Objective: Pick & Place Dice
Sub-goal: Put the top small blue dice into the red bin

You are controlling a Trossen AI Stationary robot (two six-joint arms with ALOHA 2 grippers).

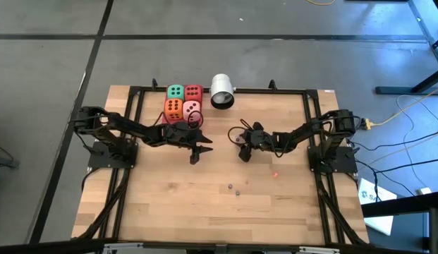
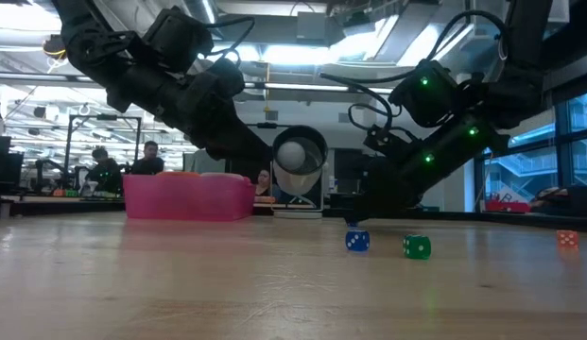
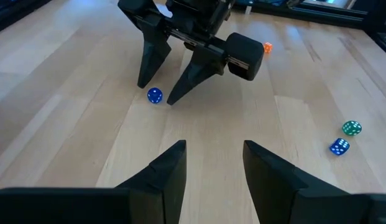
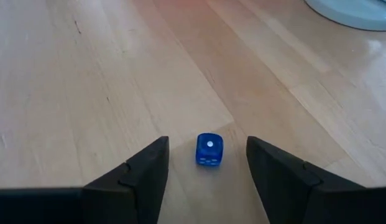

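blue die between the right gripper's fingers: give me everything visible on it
The blue die is a small translucent-looking cube with white pips, one pip on its top face. It sits flat on the wooden table, between the open fingers of the right gripper, touching neither. The left wrist view shows it beside one fingertip of that gripper, at table level.

floor [image 1: 49, 106]: grey, dark seams, all around the counter [image 1: 169, 204]
counter: light wood planks, black frame
cables [image 1: 409, 120]: yellow and black, on the floor right of the counter
windows [image 2: 520, 161]: behind the counter, right side
ceiling lights [image 2: 302, 57]: bright strips above the counter
people [image 2: 123, 165]: seated at desks far behind the counter
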